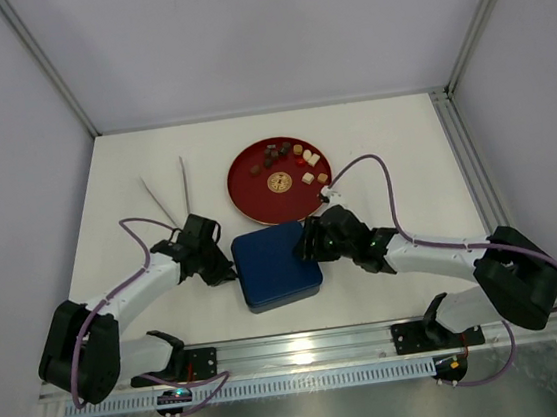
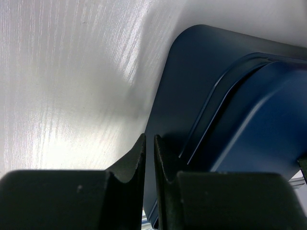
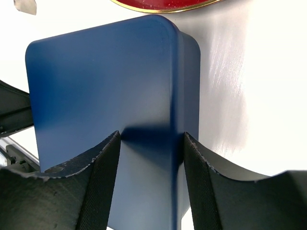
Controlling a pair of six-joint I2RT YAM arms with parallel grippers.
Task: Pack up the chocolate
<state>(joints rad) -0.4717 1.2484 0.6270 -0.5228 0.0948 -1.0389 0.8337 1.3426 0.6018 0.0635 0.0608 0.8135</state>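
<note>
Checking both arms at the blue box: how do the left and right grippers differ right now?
The left gripper has its fingers nearly together; the right gripper has them about half open. The left sits beside the blue box's left edge; the right straddles its right edge. Both are low at the box.

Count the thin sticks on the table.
2. One stick lies slanted, left of the plate; the other lies straighter, between it and the plate. No others show.
</note>
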